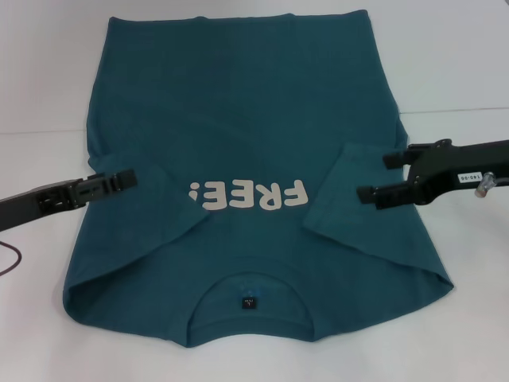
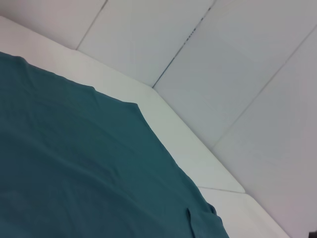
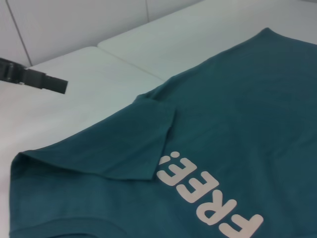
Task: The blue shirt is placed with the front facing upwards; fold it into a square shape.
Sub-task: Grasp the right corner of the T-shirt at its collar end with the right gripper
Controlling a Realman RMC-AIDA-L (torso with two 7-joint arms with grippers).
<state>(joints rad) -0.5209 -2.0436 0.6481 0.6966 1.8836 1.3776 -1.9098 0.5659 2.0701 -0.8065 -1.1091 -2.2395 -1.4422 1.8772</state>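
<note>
Both sleeves of the blue shirt [image 1: 238, 135] are already turned inward over the chest, one at centre left of the head view, the other at centre right. The shirt fills the middle of that view, front up, collar [image 1: 248, 288] at the lower edge, hem at the top, and the cream print [image 1: 248, 195] between the folded sleeves. It lies on a white table [image 1: 453, 72].

The left gripper [image 1: 127, 180] sits at centre left, just over the folded left sleeve; whether its fingers are parted or closed cannot be told. The right gripper [image 1: 375, 177] sits at centre right above the other sleeve, fingers spread, holding nothing.

My reading is that the sleeve folds are finished and the side or lengthwise fold comes next. To do it well, each gripper should pinch both layers at matching points on the edges, lift evenly and lay the cloth over without dragging the sleeves open.
</note>
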